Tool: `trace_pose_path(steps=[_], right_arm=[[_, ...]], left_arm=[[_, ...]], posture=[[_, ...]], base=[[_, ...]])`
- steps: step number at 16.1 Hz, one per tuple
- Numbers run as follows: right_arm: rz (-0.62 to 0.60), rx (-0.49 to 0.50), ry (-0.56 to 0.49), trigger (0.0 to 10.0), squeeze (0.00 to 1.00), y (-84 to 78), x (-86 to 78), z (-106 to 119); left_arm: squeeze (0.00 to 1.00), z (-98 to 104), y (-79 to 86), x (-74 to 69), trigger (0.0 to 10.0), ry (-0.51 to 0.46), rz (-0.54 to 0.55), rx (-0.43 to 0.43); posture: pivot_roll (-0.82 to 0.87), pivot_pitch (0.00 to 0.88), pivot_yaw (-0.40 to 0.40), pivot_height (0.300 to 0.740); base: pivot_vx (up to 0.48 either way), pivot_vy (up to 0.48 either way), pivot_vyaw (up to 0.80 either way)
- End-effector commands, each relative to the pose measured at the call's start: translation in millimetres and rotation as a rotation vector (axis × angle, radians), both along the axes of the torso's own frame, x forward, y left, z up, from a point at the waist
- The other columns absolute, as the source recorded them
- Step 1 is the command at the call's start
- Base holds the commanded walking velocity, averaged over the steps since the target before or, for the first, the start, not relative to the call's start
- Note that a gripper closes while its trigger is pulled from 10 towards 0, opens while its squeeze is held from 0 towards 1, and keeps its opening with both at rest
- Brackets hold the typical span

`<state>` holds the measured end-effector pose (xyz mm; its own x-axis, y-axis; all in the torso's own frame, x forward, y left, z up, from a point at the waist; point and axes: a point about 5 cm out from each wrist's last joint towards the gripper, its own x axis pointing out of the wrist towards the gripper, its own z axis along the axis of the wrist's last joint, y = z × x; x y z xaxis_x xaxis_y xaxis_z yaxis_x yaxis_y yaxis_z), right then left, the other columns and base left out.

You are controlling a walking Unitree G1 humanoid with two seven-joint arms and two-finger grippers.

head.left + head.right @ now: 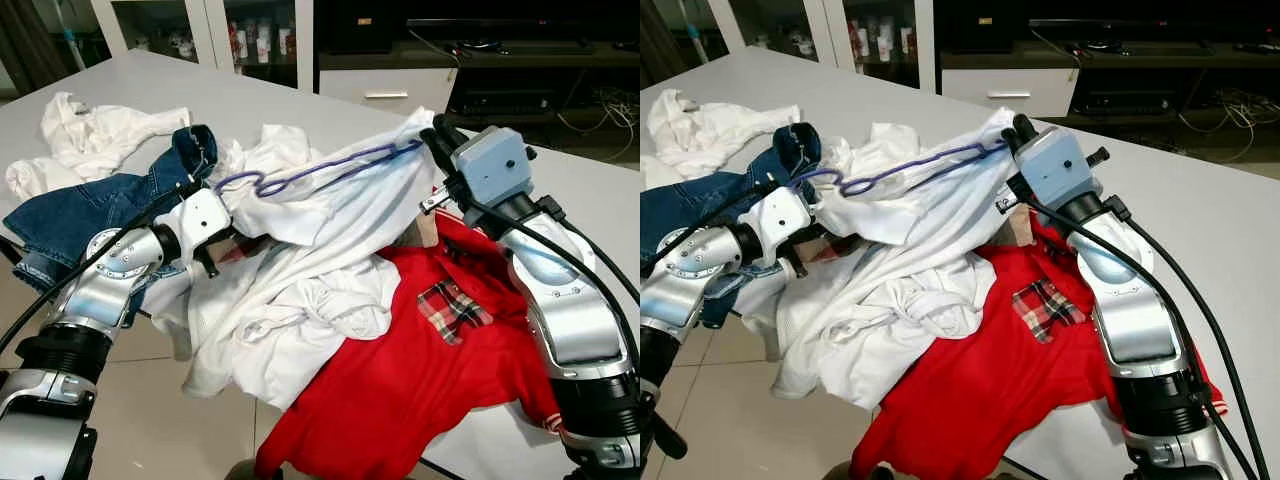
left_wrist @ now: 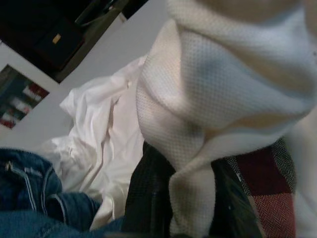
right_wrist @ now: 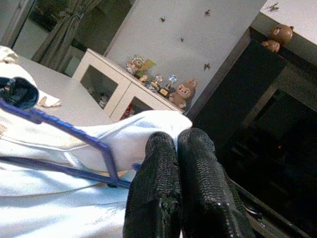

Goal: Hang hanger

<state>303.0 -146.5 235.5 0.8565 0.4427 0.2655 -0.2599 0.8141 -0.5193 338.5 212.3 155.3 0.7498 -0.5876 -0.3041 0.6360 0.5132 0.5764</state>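
Note:
A purple hanger (image 1: 320, 170) lies across the raised top of a white shirt (image 1: 330, 225) on the table, its hook (image 1: 240, 183) pointing toward the jeans. My right gripper (image 1: 433, 132) is at the hanger's right end, fingers (image 3: 163, 188) pressed together, shut on the white cloth (image 3: 111, 173) where the shirt bunches up. My left gripper (image 1: 232, 238) is pushed under the shirt's left side. In the left wrist view, white knit cloth (image 2: 198, 163) runs between its two dark fingers (image 2: 143, 198).
A red garment with a plaid pocket (image 1: 452, 308) spreads under my right arm and hangs over the table's front edge. Blue jeans (image 1: 70, 215) and another white garment (image 1: 90, 135) lie at the left. The grey table (image 1: 300, 100) stretches back toward cabinets (image 1: 260, 35).

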Motion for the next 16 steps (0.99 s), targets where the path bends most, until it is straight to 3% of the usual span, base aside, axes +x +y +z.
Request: trace_pose_path(steps=[1, 3, 4, 6, 7, 9, 11, 13, 16], right_arm=[[0.038, 0.002, -0.003, 10.0, 0.0, 2.5, -4.6, 3], [0.072, -0.024, 0.072, 10.0, 0.0, 8.6, -11.7, -20], [0.028, -0.021, 0.097, 10.0, 0.0, 6.0, -8.7, -31], [-0.156, 0.008, 0.125, 10.0, 0.0, -16.3, 7.7, -45], [-0.195, 0.024, 0.122, 10.0, 0.0, -22.4, 11.2, -43], [-0.351, 0.078, 0.067, 10.0, 0.0, -51.8, 21.7, -27], [-0.408, 0.11, 0.03, 10.0, 0.0, -65.1, 25.0, -17], [-0.439, 0.121, 0.007, 10.0, 0.0, -72.3, 28.3, -13], [-0.372, 0.105, 0.0, 10.0, 0.0, -63.1, 26.9, -15]], left_arm=[[0.0, 7, 3.8, 3.7, 0.0, -0.024, 0.027, 0.006], [0.0, 13, -2.3, 6.3, 0.0, -0.055, 0.015, -0.023], [0.0, 14, -9.7, 4.2, 0.0, -0.068, -0.037, -0.042], [0.0, 9, -21.7, -4.6, 0.0, -0.044, -0.142, -0.073], [0.0, 7, -21.9, -5.9, 0.0, -0.036, -0.151, -0.062], [0.0, 1, -19.3, -10.6, 0.0, -0.005, -0.171, -0.044], [0.0, 0, -17.2, -14.3, 0.0, 0.01, -0.188, -0.043], [0.0, -2, -15.0, -16.2, 0.0, 0.016, -0.189, -0.044], [0.0, -2, -13.3, -16.8, 0.0, 0.019, -0.184, -0.039]], posture=[[0.06, 0.0, 0.021, 0.74], [0.07, 0.0, 0.023, 0.74], [0.06, 0.0, 0.022, 0.74], [0.06, 0.0, 0.025, 0.74], [0.06, 0.0, 0.025, 0.74], [0.06, 0.0, 0.025, 0.74], [0.06, 0.0, 0.022, 0.74], [0.07, 0.0, 0.019, 0.74], [0.07, 0.0, 0.018, 0.74]], base=[[0.0, 0.0, 0.0], [0.0, 0.0, 0.0], [0.0, 0.0, 0.0], [0.0, 0.0, 0.0], [0.0, 0.0, 0.0], [0.0, 0.0, 0.0], [0.0, 0.0, 0.0], [0.0, 0.0, 0.0], [0.0, 0.0, 0.0]])
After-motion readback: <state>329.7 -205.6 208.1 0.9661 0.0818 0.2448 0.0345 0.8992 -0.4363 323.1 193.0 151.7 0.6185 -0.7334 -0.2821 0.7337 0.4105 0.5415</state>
